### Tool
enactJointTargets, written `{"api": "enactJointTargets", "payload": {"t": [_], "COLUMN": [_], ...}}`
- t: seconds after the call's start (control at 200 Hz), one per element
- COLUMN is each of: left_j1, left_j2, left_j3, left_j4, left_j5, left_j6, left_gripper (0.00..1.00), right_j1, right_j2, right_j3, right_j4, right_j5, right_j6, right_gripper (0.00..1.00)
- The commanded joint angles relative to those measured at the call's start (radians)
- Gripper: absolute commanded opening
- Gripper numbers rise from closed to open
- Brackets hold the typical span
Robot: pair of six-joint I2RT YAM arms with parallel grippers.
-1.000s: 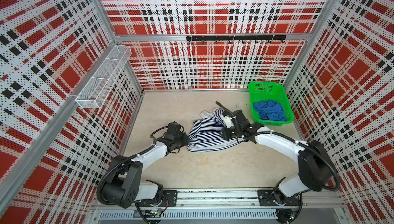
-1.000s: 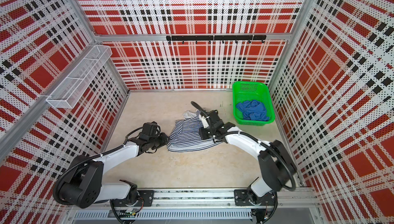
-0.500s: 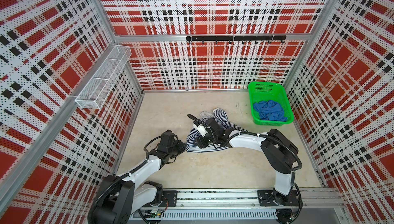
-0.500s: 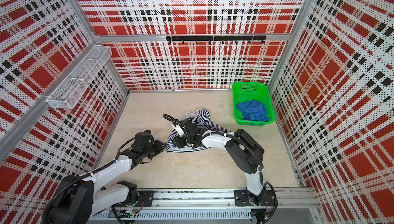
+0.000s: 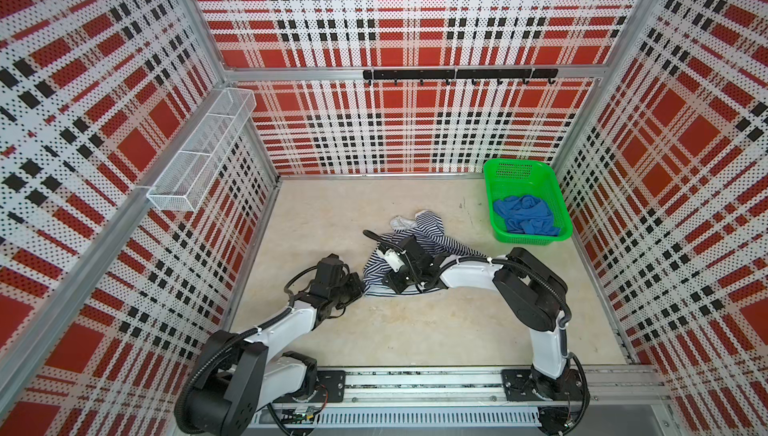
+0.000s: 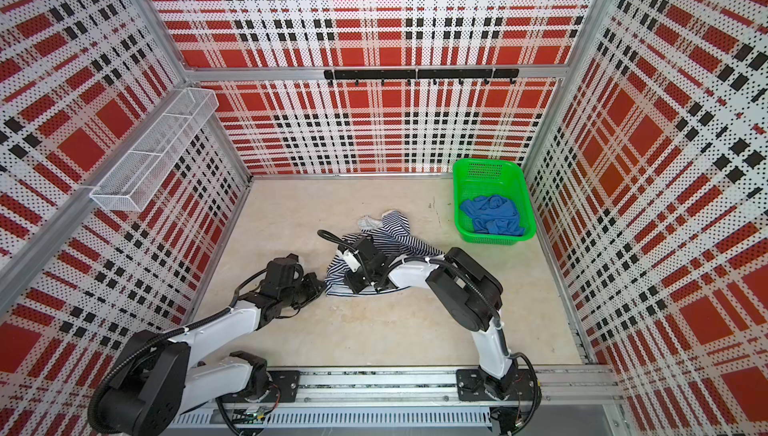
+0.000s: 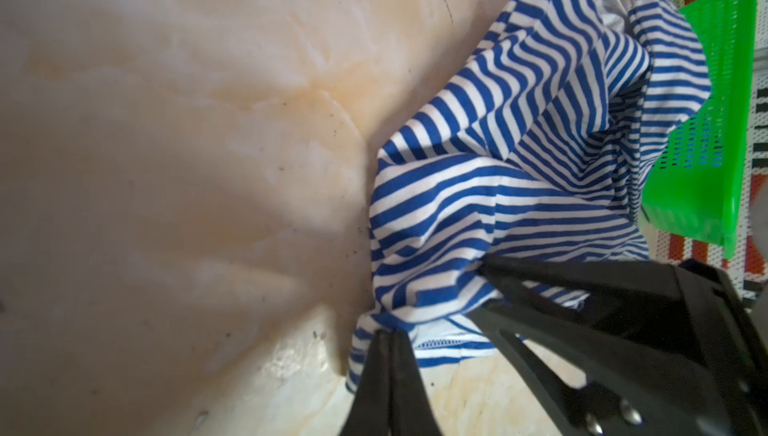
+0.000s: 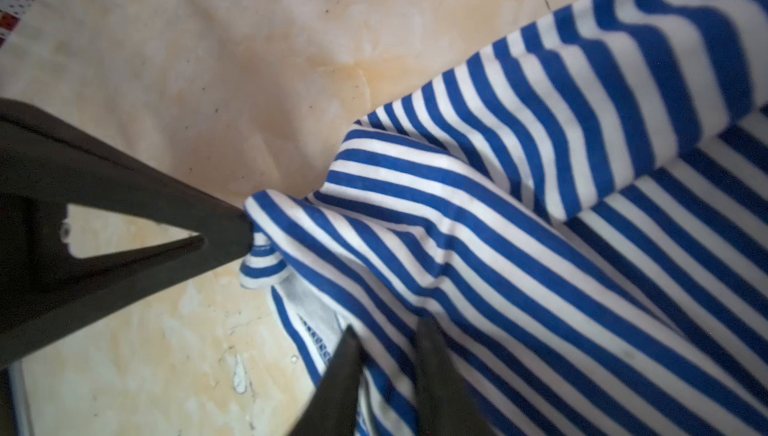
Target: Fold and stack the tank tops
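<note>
Looking down in both top views, the striped tank top point(image 5: 428, 228) is seen crumpled at centre, its length running from the near hem back toward its white-trimmed far end. The left gripper point(image 5: 360, 286) is set at the hem's near-left corner. The right gripper point(image 5: 394, 284) is planted just beside it on the same edge, so the cloth lies beyond both. The blue tank top point(image 5: 524, 216) is left bunched in the green basket point(image 5: 515, 163), well apart.

From the left wrist, fingers point(image 7: 380, 371) are shown pressed together on that hem corner.

From the right wrist, fingers point(image 8: 340, 376) are drawn almost together, a striped fold caught between them. A spreading pull along the hem is judged to be called for.
</note>
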Motion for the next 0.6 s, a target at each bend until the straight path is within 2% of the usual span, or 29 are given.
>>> {"api": "enactJointTargets", "payload": {"t": [0.0, 0.025, 0.185, 0.421, 0.596], "left_j1": [-0.005, -0.004, 0.004, 0.027, 0.002], "left_j2": [0.005, 0.002, -0.019, -0.052, -0.142], "left_j3": [0.005, 0.008, 0.013, 0.002, 0.024], "left_j4": [-0.017, -0.029, -0.101, -0.119, -0.127], "left_j5": [-0.001, -0.005, -0.029, -0.018, 0.033], "left_j6": [0.022, 0.028, 0.063, 0.076, 0.016], "left_gripper": [0.00, 0.00, 0.00, 0.00, 0.00], "right_j1": [0.006, 0.005, -0.006, -0.065, -0.075], "right_j2": [-0.007, -0.012, -0.053, -0.112, -0.105], "right_j3": [0.029, 0.031, 0.045, 0.065, 0.130], "right_j4": [-0.024, -0.034, -0.104, -0.258, -0.447], "right_j5": [0.021, 0.026, 0.036, -0.111, -0.162], "right_j6": [-0.004, -0.001, 0.023, 0.043, 0.001], "right_gripper": [0.04, 0.00, 0.00, 0.00, 0.00]}}
